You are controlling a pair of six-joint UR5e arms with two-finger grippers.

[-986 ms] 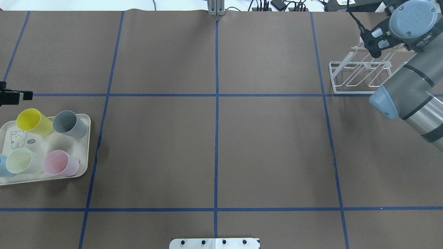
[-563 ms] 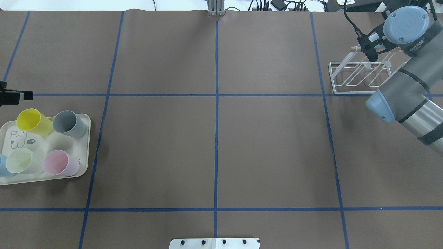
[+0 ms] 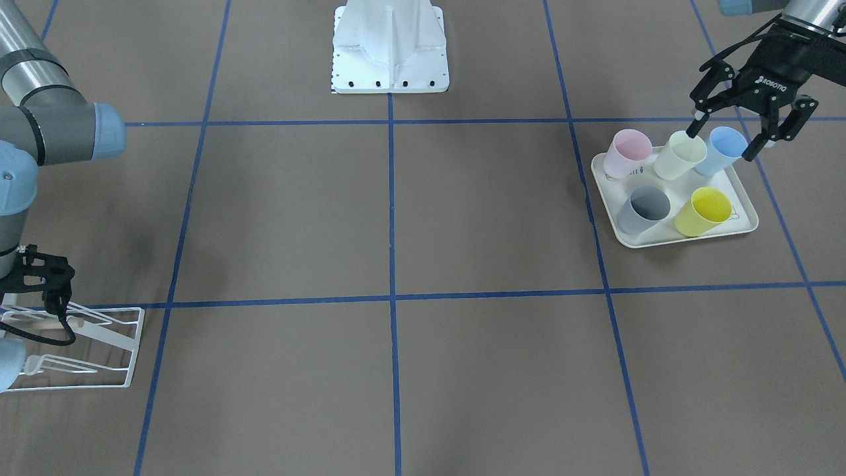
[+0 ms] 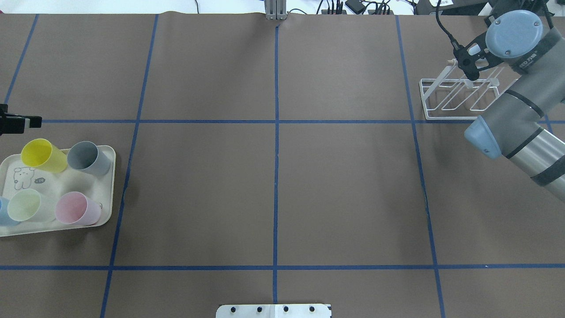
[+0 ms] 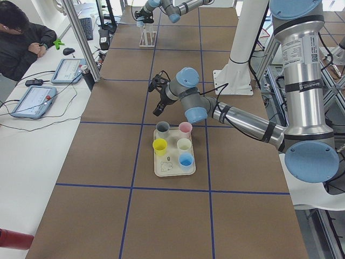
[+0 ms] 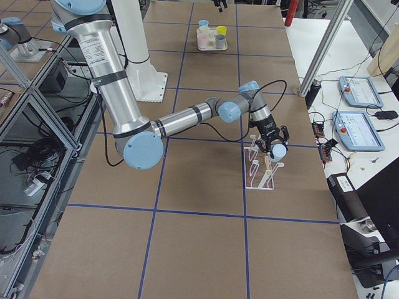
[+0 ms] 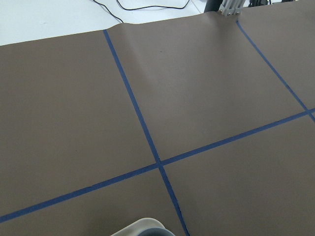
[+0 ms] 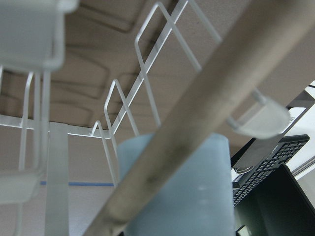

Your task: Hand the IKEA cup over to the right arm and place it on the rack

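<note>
My right gripper (image 4: pixel 468 66) hangs over the far side of the white wire rack (image 4: pixel 446 99), its black cable looping up behind it. In the right wrist view a light-blue cup (image 8: pixel 187 196) fills the lower middle, held at the grip, just behind the rack's wooden rod (image 8: pixel 206 123) and among its prongs. From the front the right gripper (image 3: pixel 46 284) sits just above the rack (image 3: pixel 99 330). My left gripper (image 3: pixel 724 139) is open high up beside the tray, its fingers clear of a pale green cup (image 3: pixel 681 155) and a blue cup (image 3: pixel 724 149) on it.
The cream tray (image 3: pixel 667 239) at the robot's left also holds a pink cup (image 3: pixel 628 151), a grey cup (image 3: pixel 644 208) and a yellow cup (image 3: pixel 704 210). The robot's white base (image 3: pixel 390 46) stands mid-table. A person sits at tablets (image 5: pixel 67 70) beside the table.
My right arm has lowered its gripper a little at the rack. The left gripper and the cups on the tray have not moved.
</note>
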